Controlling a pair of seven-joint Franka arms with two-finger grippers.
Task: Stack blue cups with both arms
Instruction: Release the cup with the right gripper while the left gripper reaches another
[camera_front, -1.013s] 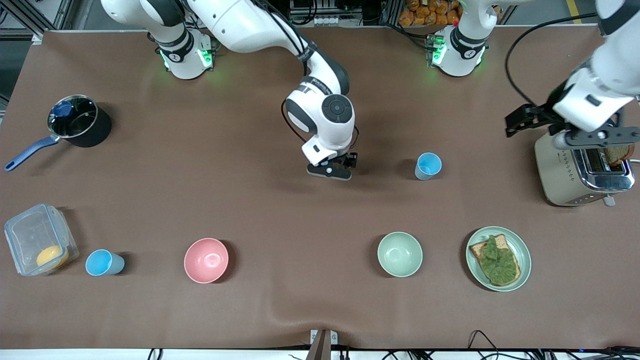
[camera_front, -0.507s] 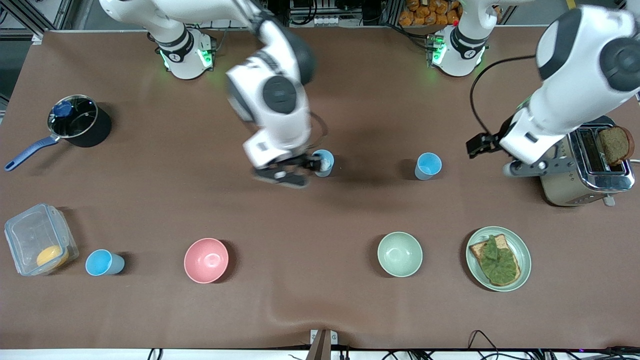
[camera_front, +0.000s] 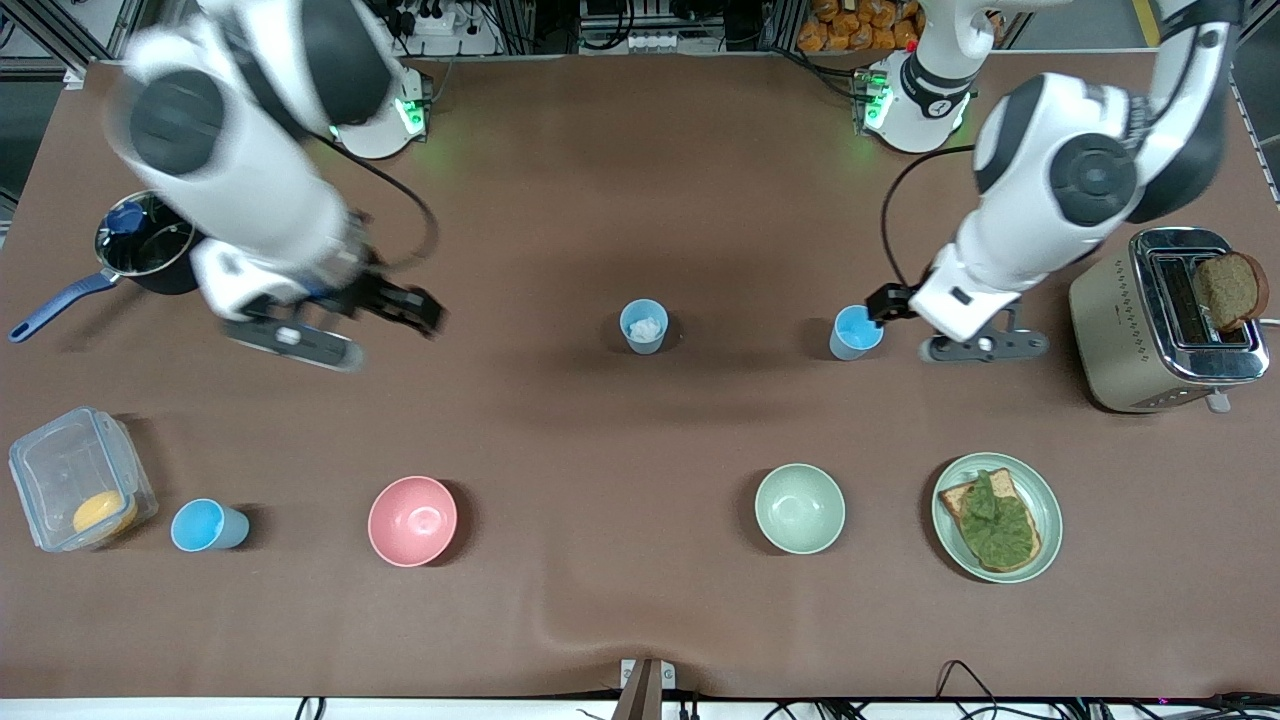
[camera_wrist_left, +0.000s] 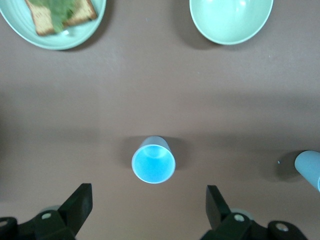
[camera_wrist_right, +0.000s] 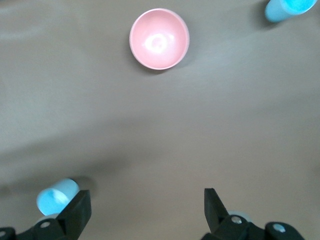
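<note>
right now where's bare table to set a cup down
Bare patches: between pink bowl and green bowl; between the wad cup and the arm bases. Crowded: left gripper at the empty cup, toaster and plate close by.

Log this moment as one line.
left gripper: open, above empty blue cup | right gripper: open, over bare table | wad cup: upright, unstacked

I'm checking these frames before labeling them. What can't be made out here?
- Front view: the right gripper is motion-blurred over bare table.
- Front view: the left gripper covers part of the empty blue cup; contact unclear.
- Left wrist view: the cup with the white wad is cut off by the frame edge.
</note>
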